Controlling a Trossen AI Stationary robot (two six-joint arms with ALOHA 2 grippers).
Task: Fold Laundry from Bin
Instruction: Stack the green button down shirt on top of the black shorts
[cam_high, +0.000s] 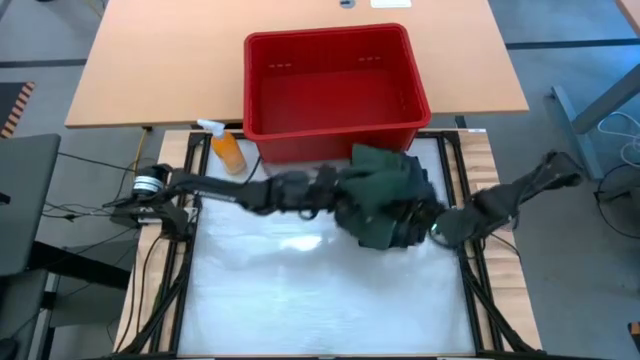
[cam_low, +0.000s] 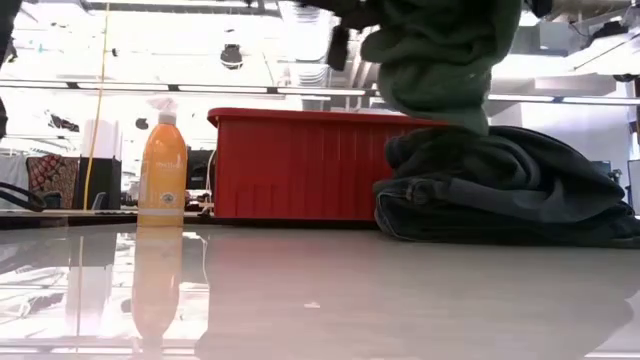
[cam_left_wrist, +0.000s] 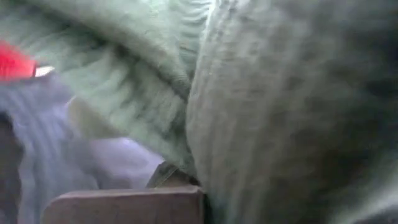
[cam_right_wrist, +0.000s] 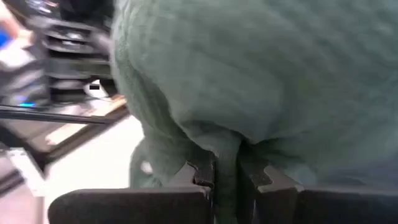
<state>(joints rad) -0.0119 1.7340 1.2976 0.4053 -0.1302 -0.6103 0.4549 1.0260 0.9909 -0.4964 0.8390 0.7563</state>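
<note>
The fingers (cam_right_wrist: 261, 177) of the right gripper (cam_right_wrist: 227, 171) are pinched together on a fold of dark green cloth, which is squeezed into the narrow slot between their pads. The left gripper (cam_left_wrist: 180, 186) is buried in the same green garment (cam_high: 385, 195); its fingers cannot be made out among the folds, but they are closed, and the cloth presses all around them, so the grip appears to be on that garment.

From the left, the left arm (cam_high: 240, 190) reaches low and nearly level across the far part of the white table (cam_high: 300, 290), its forearm stretched toward the right and its wrist ending in the left side of the cloth bundle. The right arm (cam_high: 520, 190) comes in from the right edge, angled down and leftward, and its wrist meets the right side of the bundle.

The green garment hangs bunched between the two grippers, lifted above the table; in the low view it droops as a thick column (cam_low: 440, 60), long axis roughly vertical, its lower end touching a heap of darker laundry (cam_low: 500, 190) that lies on the table. That heap spreads left to right, just in front of the right half of the red bin (cam_high: 335, 85).

The bin stands at the far side of the table, long side running left to right, open top up. Its inside shows only bare red floor and walls. An orange spray bottle (cam_high: 228, 148) stands upright just beside the bin's near left corner.
</note>
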